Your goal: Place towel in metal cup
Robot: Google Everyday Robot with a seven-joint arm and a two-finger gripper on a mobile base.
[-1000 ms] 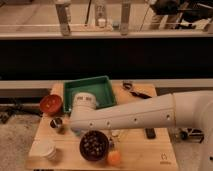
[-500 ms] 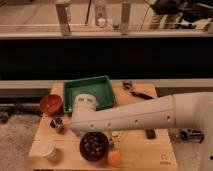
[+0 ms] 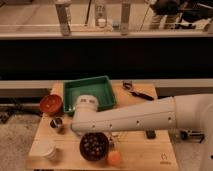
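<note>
claw: hidden under arm (image 3: 130, 119) end, left of centre, by green tray (image 3: 86, 81); open or closed, can't tell, nor what it holds. metal cup (image 3: 56, 123): mid-left on table (image 3: 137, 152), below red bowl (image 3: 51, 104), just left of arm end. towel: not seen. risk: small cup mouth, so off-centre drop wd drape towel over rim; arm nudge cd tip cup.

Wooden counter (image 3: 142, 152) carrying a green tray (image 3: 88, 82), red bowl (image 3: 51, 104), metal cup (image 3: 56, 123), white cup (image 3: 47, 150), dark bowl (image 3: 94, 146) and orange ball (image 3: 114, 157).
</note>
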